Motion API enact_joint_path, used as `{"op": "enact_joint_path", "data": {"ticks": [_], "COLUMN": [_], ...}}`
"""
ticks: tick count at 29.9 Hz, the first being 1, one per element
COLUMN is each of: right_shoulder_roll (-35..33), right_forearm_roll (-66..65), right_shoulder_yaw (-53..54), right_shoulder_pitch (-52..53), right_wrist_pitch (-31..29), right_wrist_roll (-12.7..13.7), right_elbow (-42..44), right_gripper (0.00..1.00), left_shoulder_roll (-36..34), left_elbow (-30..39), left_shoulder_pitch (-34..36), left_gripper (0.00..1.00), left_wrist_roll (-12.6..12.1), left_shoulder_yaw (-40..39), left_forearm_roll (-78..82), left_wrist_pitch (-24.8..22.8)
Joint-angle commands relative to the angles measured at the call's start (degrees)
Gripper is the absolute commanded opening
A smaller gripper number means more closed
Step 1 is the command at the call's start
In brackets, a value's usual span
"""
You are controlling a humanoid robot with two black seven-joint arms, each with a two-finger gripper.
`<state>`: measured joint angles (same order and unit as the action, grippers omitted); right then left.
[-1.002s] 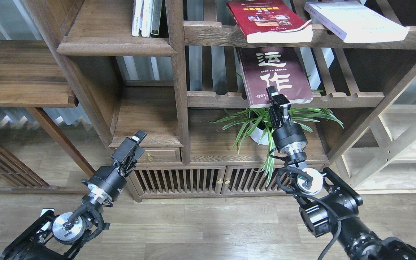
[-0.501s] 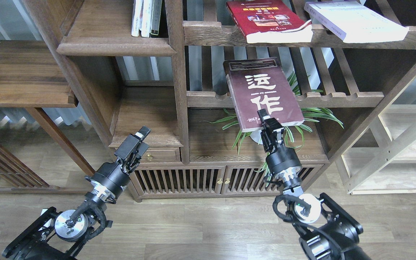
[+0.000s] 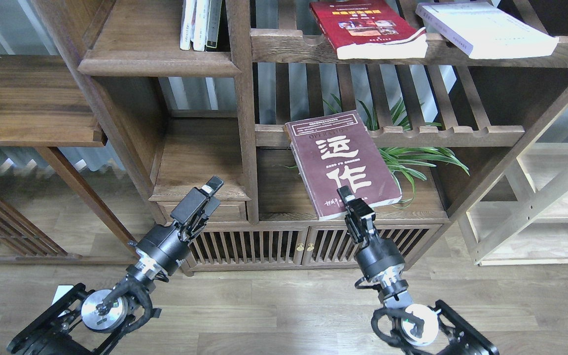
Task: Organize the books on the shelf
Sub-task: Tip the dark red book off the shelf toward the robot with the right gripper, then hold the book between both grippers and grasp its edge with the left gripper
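My right gripper (image 3: 345, 195) is shut on the lower edge of the dark maroon book (image 3: 338, 160) with white characters. It holds the book tilted in the air, in front of the slatted rack (image 3: 461, 133) and the plant. The red book (image 3: 363, 27) and the white book (image 3: 486, 29) lie flat on the upper slatted rack. At the left, the shelf has two solid boards: an upper one (image 3: 158, 63) with thin upright books and a bare lower one (image 3: 197, 167). My left gripper (image 3: 211, 189) hovers at the lower board's front edge, and its fingers cannot be told apart.
A potted green plant (image 3: 412, 158) stands behind the held book on the cabinet top (image 3: 284, 197). Slatted cabinet doors (image 3: 274, 246) are below. A pale wood unit (image 3: 550, 207) stands at the right, and another dark shelf (image 3: 27, 123) at the left.
My right gripper has drawn the maroon book off the middle slatted rack, down and left toward me. My left gripper has shifted slightly right.
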<state>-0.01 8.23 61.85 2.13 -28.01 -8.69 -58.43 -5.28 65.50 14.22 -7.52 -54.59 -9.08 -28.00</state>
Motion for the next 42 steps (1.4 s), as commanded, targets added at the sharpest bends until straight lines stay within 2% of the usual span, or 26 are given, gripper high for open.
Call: {"op": "enact_joint_path", "data": {"ticks": [1, 7, 13, 20, 36, 42], "right_shoulder_roll": [0.0, 0.0, 0.0, 0.0, 0.0, 0.0], "right_forearm_roll": [-1.1, -4.5, -5.9, -6.5, -8.1, -8.1], "right_shoulder_yaw": [-0.8, -2.5, -5.7, -10.3, -15.1, -17.6], "right_shoulder_pitch": [-1.7, -4.4, -5.0, -4.7, -4.2, -4.1], "right_wrist_pitch": [0.0, 0.0, 0.0, 0.0, 0.0, 0.0], "right_wrist_roll": [0.5, 0.7, 0.7, 0.7, 0.7, 0.7], "right_elbow": [-1.3, -2.7, -3.5, -4.3, -4.3, -4.3], "right_gripper": [0.03, 0.03, 0.03, 0.03, 0.03, 0.03], "left_shoulder_roll": [-1.3, -4.0, -9.1, -12.6, -14.3, -14.1], "left_elbow": [0.9, 5.7, 6.8, 6.8, 7.7, 7.5], "left_shoulder_pitch": [-0.7, -3.5, -3.5, -3.6, -3.2, -2.9], "left_gripper": [0.99, 0.99, 0.99, 0.99, 0.99, 0.99], "left_wrist_roll": [0.1, 0.0, 0.2, 0.2, -0.2, -0.2], "left_shoulder_yaw": [1.5, 3.4, 9.4, 11.9, 18.6, 18.7], "left_forearm_roll": [-0.1, -5.8, -11.1, -13.2, -18.3, -18.7], "left_wrist_pitch": [0.0, 0.0, 0.0, 0.0, 0.0, 0.0]}}
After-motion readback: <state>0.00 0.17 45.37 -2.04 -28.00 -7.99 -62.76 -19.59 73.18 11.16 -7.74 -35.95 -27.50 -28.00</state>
